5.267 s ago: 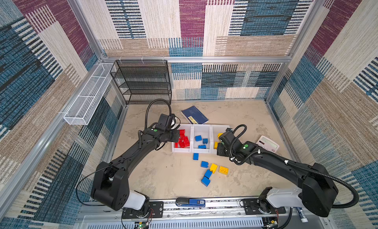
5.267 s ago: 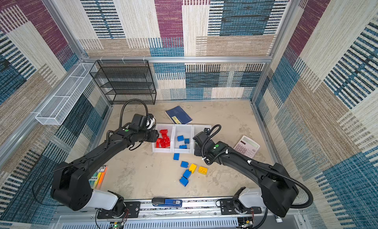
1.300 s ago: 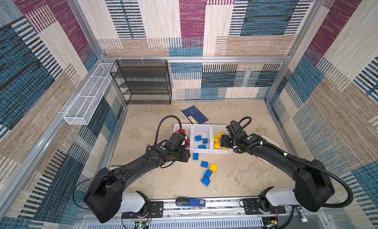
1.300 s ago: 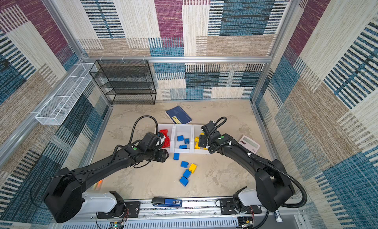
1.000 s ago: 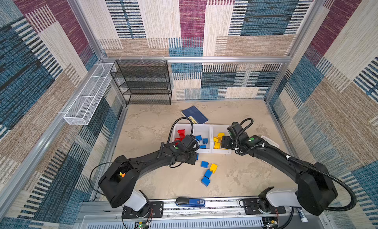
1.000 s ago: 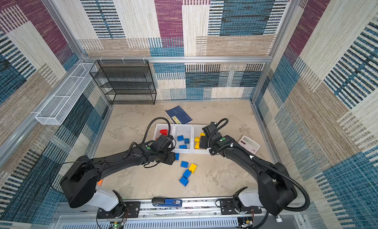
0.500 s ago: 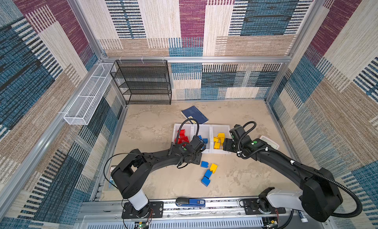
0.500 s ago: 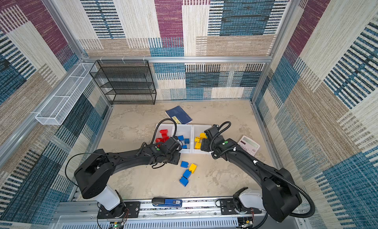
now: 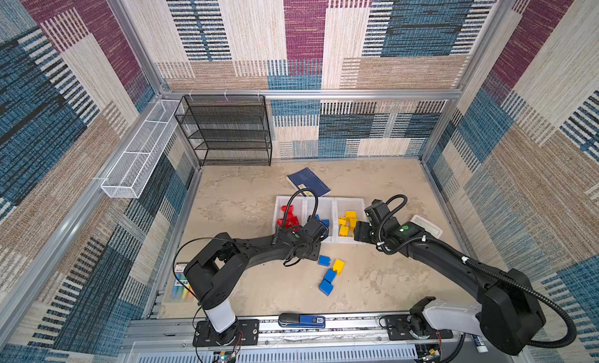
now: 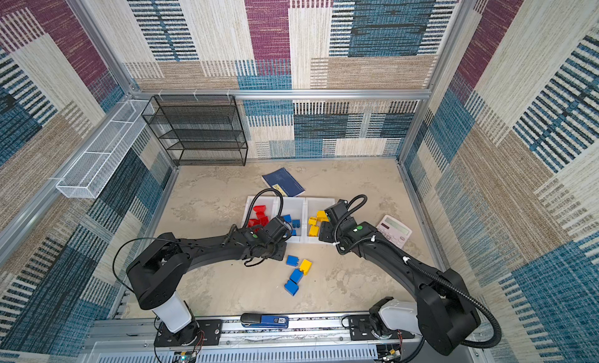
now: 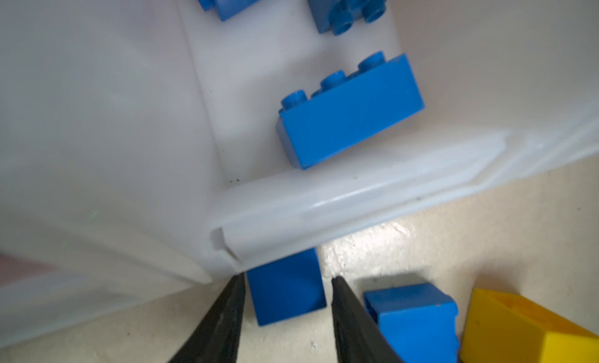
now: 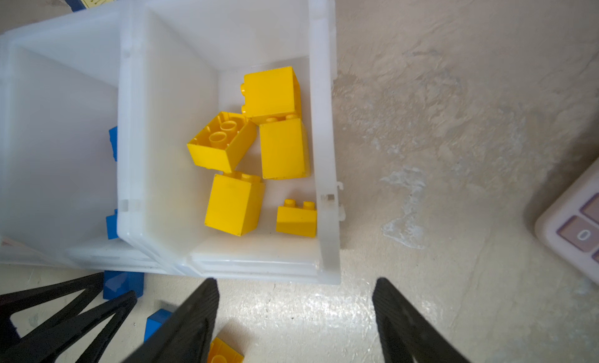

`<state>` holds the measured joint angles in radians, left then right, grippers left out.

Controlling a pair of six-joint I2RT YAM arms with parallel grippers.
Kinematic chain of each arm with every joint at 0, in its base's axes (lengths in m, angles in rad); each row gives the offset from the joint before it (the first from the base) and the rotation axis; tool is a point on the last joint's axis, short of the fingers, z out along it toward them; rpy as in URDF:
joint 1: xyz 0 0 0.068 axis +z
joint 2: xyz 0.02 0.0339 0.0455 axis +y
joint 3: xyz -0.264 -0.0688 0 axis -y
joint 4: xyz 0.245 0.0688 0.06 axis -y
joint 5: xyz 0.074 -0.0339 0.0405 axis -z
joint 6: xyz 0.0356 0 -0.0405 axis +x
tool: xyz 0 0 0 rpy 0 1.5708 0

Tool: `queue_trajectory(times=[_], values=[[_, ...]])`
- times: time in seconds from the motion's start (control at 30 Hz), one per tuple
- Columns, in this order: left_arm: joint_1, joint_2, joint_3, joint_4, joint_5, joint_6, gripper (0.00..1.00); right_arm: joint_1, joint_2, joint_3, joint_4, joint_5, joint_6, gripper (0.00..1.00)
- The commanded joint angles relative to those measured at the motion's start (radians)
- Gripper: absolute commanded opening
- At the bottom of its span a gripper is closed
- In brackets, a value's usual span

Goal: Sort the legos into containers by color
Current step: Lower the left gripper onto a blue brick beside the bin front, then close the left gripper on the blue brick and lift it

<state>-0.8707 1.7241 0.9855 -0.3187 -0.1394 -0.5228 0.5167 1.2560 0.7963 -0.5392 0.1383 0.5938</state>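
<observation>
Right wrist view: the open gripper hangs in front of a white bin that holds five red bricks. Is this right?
Not quite. The five bricks in that bin are yellow, not red, as the right wrist view shows. The rest holds: the right gripper hangs open in front of the white bin.

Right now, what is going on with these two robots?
Two robot arms are sorting legos into three white containers; red, blue and yellow each have their own. The left gripper has its jaws on either side of a blue brick on the table, close against the middle one's front. The right gripper hangs open and empty near the yellow ones. Four more lie loose.
</observation>
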Motion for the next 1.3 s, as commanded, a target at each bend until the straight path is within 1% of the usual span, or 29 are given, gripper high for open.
queue_trajectory(times=[0.0,0.13,0.2,0.3,0.43,0.5,0.67,0.8,0.9,1.0,1.13,1.27], values=[[0.000,0.008,0.004,-0.006,-0.002,0.007,0.44,0.000,-0.006,-0.009,0.021,-0.003,0.015,0.78],[0.000,0.006,-0.001,-0.006,0.004,0.010,0.34,0.000,-0.004,-0.012,0.025,-0.005,0.017,0.78],[0.001,0.006,-0.001,-0.006,0.007,0.013,0.31,0.001,-0.004,-0.013,0.025,-0.004,0.017,0.78],[-0.001,-0.004,-0.005,-0.011,0.023,0.016,0.29,0.001,-0.005,-0.013,0.025,-0.006,0.017,0.78],[-0.003,-0.041,-0.026,-0.034,0.083,0.023,0.29,0.001,-0.013,-0.021,0.025,-0.004,0.017,0.77],[-0.010,-0.075,-0.046,-0.049,0.103,0.023,0.28,0.001,-0.017,-0.025,0.025,-0.003,0.020,0.77],[-0.013,-0.214,-0.096,-0.103,0.128,0.019,0.26,0.001,-0.024,-0.035,0.027,0.001,0.023,0.78],[-0.008,-0.331,-0.074,-0.172,0.067,0.045,0.27,0.001,-0.021,-0.030,0.026,0.001,0.023,0.77],[0.033,-0.391,-0.053,-0.174,0.071,0.075,0.28,0.001,-0.015,-0.025,0.028,-0.002,0.023,0.77],[0.115,-0.396,-0.022,-0.169,0.105,0.111,0.29,0.001,-0.006,-0.019,0.028,-0.006,0.022,0.77],[0.240,-0.342,0.030,-0.149,0.130,0.169,0.29,0.001,-0.007,-0.014,0.027,-0.008,0.018,0.77],[0.341,-0.226,0.097,-0.134,0.166,0.214,0.30,0.001,-0.015,-0.013,0.018,-0.008,0.020,0.77]])
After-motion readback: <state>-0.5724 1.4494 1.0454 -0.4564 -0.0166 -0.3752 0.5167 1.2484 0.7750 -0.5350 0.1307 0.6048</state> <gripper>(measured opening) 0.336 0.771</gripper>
